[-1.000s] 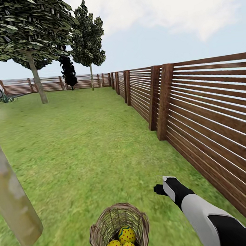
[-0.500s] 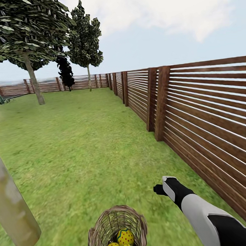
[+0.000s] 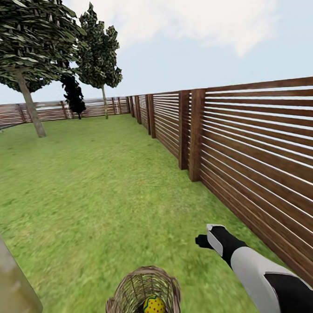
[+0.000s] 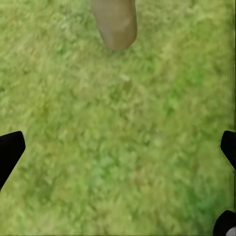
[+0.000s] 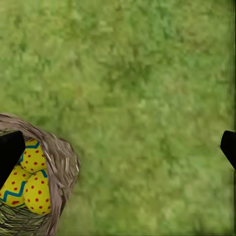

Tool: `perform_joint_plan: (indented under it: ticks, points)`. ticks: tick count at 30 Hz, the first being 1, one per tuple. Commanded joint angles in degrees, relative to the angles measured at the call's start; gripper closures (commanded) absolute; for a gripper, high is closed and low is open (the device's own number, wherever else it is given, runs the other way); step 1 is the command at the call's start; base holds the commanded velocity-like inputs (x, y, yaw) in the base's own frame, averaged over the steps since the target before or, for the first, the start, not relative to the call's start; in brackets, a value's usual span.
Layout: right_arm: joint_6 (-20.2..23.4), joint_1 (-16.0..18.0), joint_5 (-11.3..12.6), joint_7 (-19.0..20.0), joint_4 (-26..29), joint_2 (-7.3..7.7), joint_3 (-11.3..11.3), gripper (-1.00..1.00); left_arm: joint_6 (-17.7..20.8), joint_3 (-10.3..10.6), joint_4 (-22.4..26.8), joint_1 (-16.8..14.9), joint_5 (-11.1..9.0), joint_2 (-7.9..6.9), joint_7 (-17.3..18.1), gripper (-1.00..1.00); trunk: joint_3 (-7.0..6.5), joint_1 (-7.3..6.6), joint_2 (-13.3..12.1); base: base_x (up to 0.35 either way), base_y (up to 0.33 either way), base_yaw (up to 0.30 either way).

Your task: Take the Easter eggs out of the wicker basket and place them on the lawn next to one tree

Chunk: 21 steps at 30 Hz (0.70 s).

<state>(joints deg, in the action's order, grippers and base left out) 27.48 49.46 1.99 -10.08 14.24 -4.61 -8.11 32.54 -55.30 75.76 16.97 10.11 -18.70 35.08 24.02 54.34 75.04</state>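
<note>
Three Easter eggs [image 5: 27,177] sit clustered in the wicker basket [image 3: 140,295] on the lawn [image 3: 98,193], just off to the side of the right gripper [image 5: 118,147], whose fingers spread wide and empty. The left gripper [image 4: 118,152], equally wide, hangs near a trunk [image 4: 115,22].

Left claw [image 4: 118,147] spread wide over mottled green lawn [image 4: 123,157]; dark fingertips [image 4: 10,150] at both frame edges, nothing betw. them but grass. Base of a pale beige tree trunk [image 4: 115,22] meets the grass further along the fingers' line, apart from the claw.
</note>
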Motion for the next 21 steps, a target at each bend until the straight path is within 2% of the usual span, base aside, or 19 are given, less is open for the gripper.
perform_joint_plan:
  ticks: [1, 7, 13, 17, 21]
  points:
    - [0.2, 0.0, 0.2, -0.3, 0.1, -0.06, -0.3, -1.0, 0.1, -0.1, 0.2, 0.0, 0.5, 0.03, 0.5, -1.0, -0.2, -0.22, -0.4, 0.0, 0.0, -0.223]
    - [0.2, 0.0, 0.2, -0.3, 0.1, -0.06, -0.3, -1.0, 0.6, -0.1, 1.5, 0.0, 0.5, 0.01, 0.7, -1.0, -1.66, -1.54, -2.8, 0.0, 0.0, -0.228]
    - [0.2, 0.0, 0.2, -0.3, 0.1, -0.05, -0.2, -1.0, 2.7, 0.0, 4.3, -0.2, 0.4, -0.02, 0.8, -1.0, -1.9, -1.54, -2.8, 0.0, 0.0, -0.144]
    - [0.3, 0.0, 0.2, -0.4, 0.1, -0.14, -0.2, -1.0, 6.8, 0.0, 7.0, -0.6, 0.3, -0.09, 1.0, -1.0, -1.94, -1.54, -2.8, 0.0, 0.0, -0.04]
    - [0.5, 0.0, 0.2, -0.4, 0.0, -0.22, -0.2, -1.0, 12.3, 0.2, 10.2, -1.0, 0.2, -0.86, 1.1, -1.0, -1.95, -1.54, -2.8, 0.0, 0.0, -0.011]
